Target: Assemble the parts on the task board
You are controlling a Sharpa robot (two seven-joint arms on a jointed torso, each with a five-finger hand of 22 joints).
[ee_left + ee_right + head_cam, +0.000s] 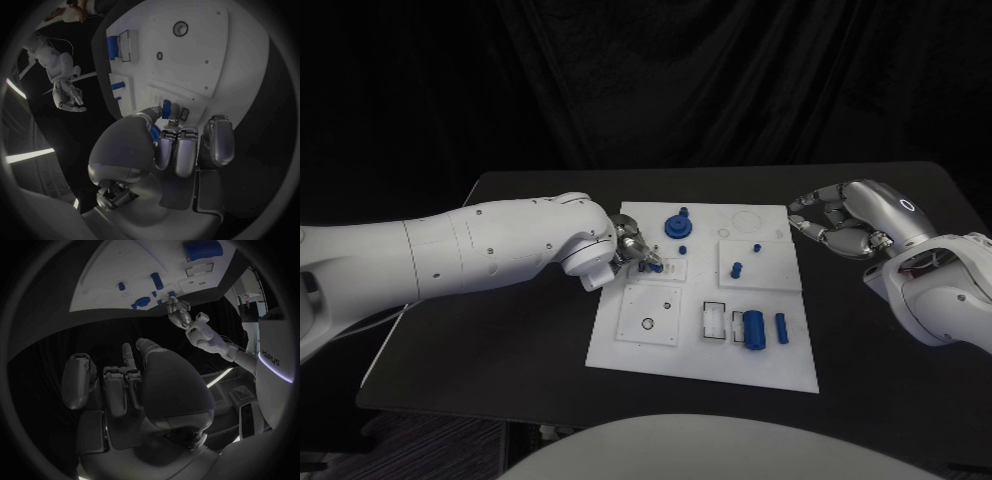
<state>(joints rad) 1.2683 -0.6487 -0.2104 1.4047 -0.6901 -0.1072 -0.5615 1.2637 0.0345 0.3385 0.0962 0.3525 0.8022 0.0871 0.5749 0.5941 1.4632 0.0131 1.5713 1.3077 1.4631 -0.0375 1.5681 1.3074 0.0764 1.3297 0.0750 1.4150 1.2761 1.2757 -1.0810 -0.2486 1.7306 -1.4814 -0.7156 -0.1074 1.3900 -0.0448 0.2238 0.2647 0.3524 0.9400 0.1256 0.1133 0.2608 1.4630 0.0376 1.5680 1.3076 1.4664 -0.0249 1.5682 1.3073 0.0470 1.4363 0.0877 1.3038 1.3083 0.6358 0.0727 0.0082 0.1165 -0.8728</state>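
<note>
left hand: reaching over the left edge of the task board, fingers bent down onto the board's middle-left area; in the left wrist view thumb and a finger are pinching a small blue part and holding it against a small raised white block.
held part: showing in the head view as a bit of blue just beyond the fingertips, touching or almost touching the board; i cannot tell whether it is seated in a hole.
right hand: hovering above the black table just off the board's right edge near its far corner, fingers curled in with nothing in them; the right wrist view is showing the same clenched fingers over dark table.
task board: lying flat in the middle of the table, long side running away from the robot.
round blue part: lying flat on the far part of the board, just beyond the left hand.
small blue pegs: 1 standing on a square white plate right of centre, a smaller 1 beside it farther back.
near-right cluster: a thick blue cylinder lying beside a slimmer blue piece, next to a black-outlined rectangular slot.
near-left plate: a square plate carrying a dark ring, well apart from the hands.
</note>
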